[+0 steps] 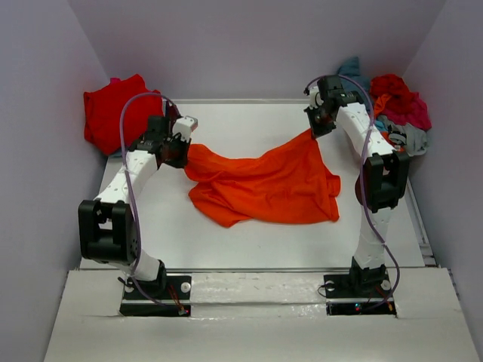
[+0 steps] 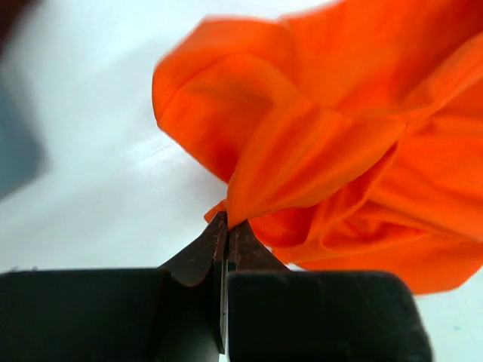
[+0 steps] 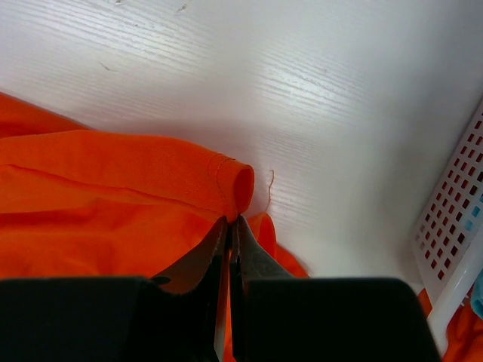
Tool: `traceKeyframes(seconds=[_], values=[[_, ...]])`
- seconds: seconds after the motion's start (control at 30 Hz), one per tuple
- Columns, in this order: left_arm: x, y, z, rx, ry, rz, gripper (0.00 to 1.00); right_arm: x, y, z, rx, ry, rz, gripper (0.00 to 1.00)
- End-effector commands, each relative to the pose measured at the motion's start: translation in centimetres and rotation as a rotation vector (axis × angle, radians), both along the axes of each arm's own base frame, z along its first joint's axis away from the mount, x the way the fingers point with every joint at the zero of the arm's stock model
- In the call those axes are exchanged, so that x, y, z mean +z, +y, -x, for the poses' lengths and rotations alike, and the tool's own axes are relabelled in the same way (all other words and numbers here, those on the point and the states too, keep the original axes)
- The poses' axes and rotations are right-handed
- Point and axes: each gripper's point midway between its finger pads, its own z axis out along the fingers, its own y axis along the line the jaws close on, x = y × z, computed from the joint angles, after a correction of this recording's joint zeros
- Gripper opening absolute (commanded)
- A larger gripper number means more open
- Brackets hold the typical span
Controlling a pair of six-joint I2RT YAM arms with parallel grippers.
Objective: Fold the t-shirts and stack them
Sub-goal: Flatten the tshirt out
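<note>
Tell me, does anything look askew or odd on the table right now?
The orange shirt is bunched and sagging between the left hand and right hand, each shut on an edge, not lying flat. A loose thread shows against the table beside its hem. Nothing looks torn.

Soft matt orange t-shirt cloth

You have a plain, bright orange t-shirt on a white table with a faint wood grain. At the far left lies a solid red t-shirt. In the far right corner you see crimson cloth, teal cloth and grey cloth. The left arm and right arm are white with black joints, and the cable is purple. The basket is white, with a grid of small square holes.
</note>
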Motion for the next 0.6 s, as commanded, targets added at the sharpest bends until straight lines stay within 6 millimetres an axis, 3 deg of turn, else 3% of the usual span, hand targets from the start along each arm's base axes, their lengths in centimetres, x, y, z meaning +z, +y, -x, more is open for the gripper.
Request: traceKeyframes(seconds=[0.0,0.27,0.33,0.37,0.4,0.43,0.47,0.5,0.57], values=[[6.0,0.6,-3.2,0.049,-0.159,-0.017,0.06,1.8,-0.3,-0.8,-0.015,-0.062,-0.007,0.07],[8.6,0.7,-6.7,0.051,-0.211,-0.040,0.06,3.5,-0.4,-1.7,-0.009,-0.116,0.002,0.07],[8.7,0.8,-8.1,0.067,-0.206,-0.049,0.06,3.6,-0.6,-2.1,-0.012,-0.129,0.013,0.07],[7.6,0.8,-8.8,0.070,-0.177,-0.053,0.06,3.7,-0.7,-2.3,-0.011,-0.140,0.019,0.07],[8.4,0.6,-9.6,0.080,-0.191,-0.045,0.06,3.6,-0.6,-2.7,-0.010,-0.148,0.020,0.07],[7.4,0.6,-9.8,0.080,-0.168,-0.050,0.06,3.5,-0.6,-2.9,-0.009,-0.153,0.022,0.07],[8.1,0.5,-10.6,0.087,-0.180,-0.039,0.06,3.5,-0.8,-3.1,-0.009,-0.161,0.032,0.07],[6.8,0.4,-11.3,0.093,-0.149,-0.043,0.06,3.5,-0.8,-3.4,-0.010,-0.170,0.037,0.07],[7.2,0.3,-12.5,0.109,-0.145,-0.034,0.05,3.4,-1.3,-4.4,-0.017,-0.192,0.046,0.07]])
